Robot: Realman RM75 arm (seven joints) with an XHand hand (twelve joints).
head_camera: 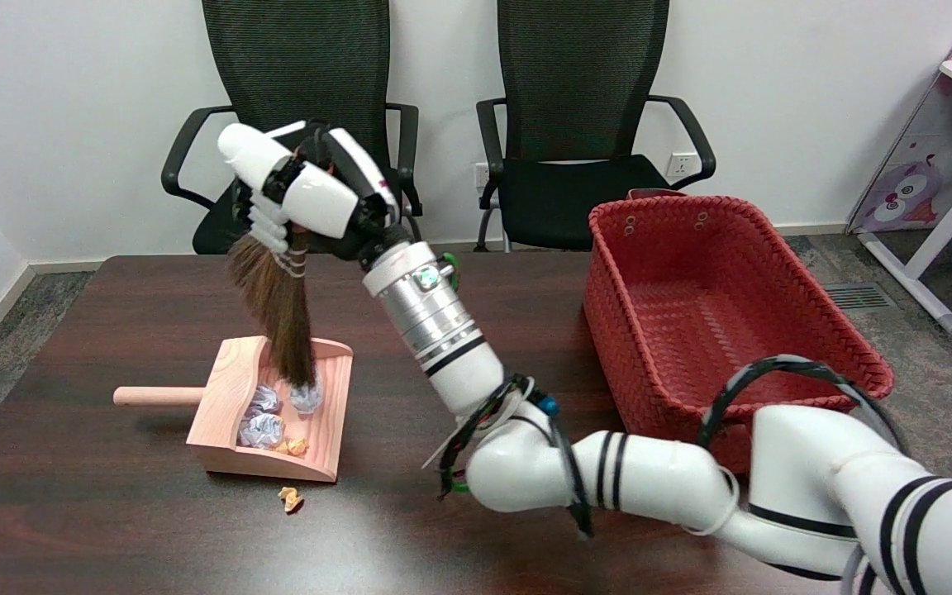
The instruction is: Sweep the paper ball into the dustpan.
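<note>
Gripping broom (278, 306), right robot hand (311, 194) closed; bristles over dustpan (232, 388).

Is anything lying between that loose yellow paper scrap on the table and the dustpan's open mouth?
Nothing visible. The yellow scrap lies on bare table just outside the dustpan, near its open edge, with clear wood between them. The right hand holds the brush with its bristles in the air above the pan and the white paper balls.
</note>
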